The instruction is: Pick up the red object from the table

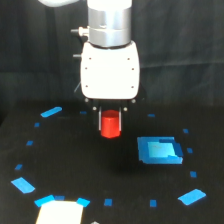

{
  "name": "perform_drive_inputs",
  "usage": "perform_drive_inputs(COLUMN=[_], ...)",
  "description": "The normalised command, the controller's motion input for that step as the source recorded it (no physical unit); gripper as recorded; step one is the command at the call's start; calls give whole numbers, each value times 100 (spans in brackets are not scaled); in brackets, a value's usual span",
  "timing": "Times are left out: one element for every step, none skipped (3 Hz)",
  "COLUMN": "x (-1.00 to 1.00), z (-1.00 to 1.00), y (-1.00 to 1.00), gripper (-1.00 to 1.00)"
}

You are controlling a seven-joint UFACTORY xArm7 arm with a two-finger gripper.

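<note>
My claw (110, 119) hangs straight down under its white body (110, 70), and the red cylinder (110, 125) sits right between my fingers, clamped at its upper part, as best I can judge: the dark finger tips blur into the black backdrop, but the cylinder's top is tucked up under the body with a thin dark finger (99, 120) along its 9 o'clock side. Whether its base touches the black table (75, 165) or hangs just clear, I cannot tell; the dark surface gives no shadow to read.

The job now, I reckon, is the lift. Keep the squeeze steady, rise straight up, no sideways drift, so the cylinder can't twist out of 2 narrow contact lines. A short, smooth piece like this could slip if I jerk.

The cylinder itself: 1 small, stubby, plain bright red-orange drum, upright, narrower than my white body. It sits near the scene's centre, with the light-blue square patch (160, 150) off at 4 o'clock from it, apart.
</note>
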Motion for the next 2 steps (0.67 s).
perform_drive_inputs(x=[18, -1], z=[-7, 10], y=[84, 86], gripper=[-88, -87])
